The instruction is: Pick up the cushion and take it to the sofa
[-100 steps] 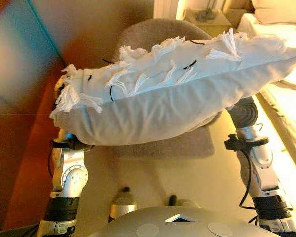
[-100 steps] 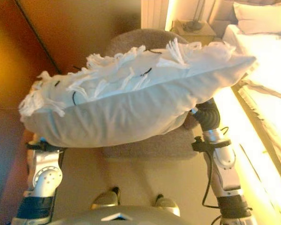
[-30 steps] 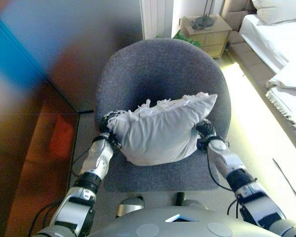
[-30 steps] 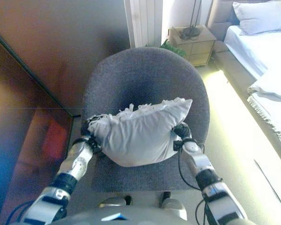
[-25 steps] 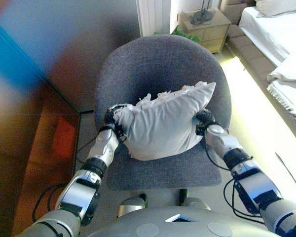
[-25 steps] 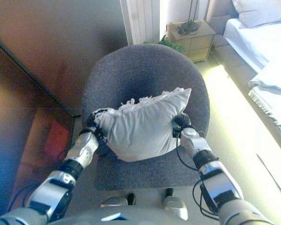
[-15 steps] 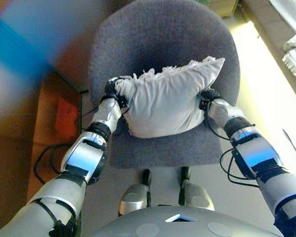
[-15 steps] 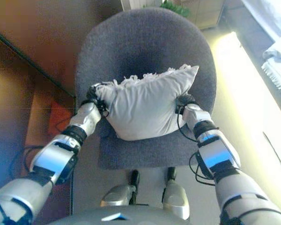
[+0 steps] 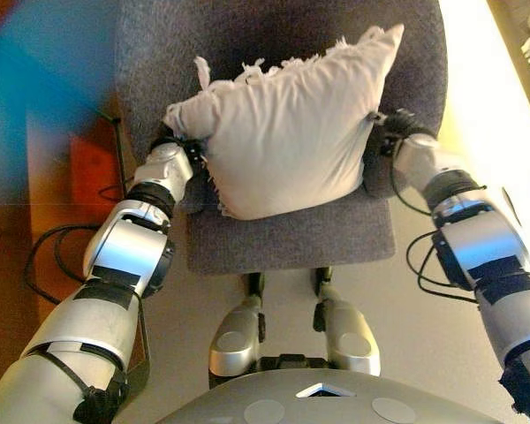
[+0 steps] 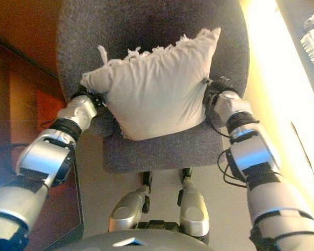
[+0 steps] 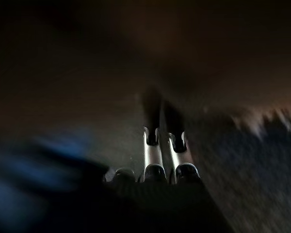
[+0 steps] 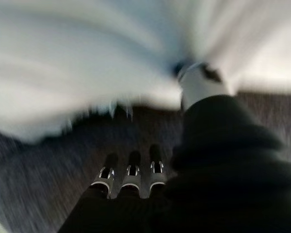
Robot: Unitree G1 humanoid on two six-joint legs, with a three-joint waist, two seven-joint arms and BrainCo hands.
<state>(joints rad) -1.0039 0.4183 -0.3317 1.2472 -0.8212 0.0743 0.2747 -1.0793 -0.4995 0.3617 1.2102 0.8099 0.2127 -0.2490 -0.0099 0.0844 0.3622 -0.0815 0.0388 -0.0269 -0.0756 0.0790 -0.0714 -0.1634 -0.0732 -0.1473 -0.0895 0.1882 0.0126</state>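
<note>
White cushion (image 9: 291,124) rests on the grey chair (image 9: 291,234), so placing appears nearly done. Left robot hand (image 9: 178,152) and right robot hand (image 9: 390,132) flank it; their fingers are opening, and release is under way.

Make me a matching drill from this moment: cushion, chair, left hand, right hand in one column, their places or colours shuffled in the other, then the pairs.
1. cushion
2. chair
3. left hand
4. right hand

A. dark grey fabric
B. at the cushion's right edge
C. white, fringed along its top
D. at the cushion's left edge

Pairs: 1-C, 2-A, 3-D, 4-B
</note>
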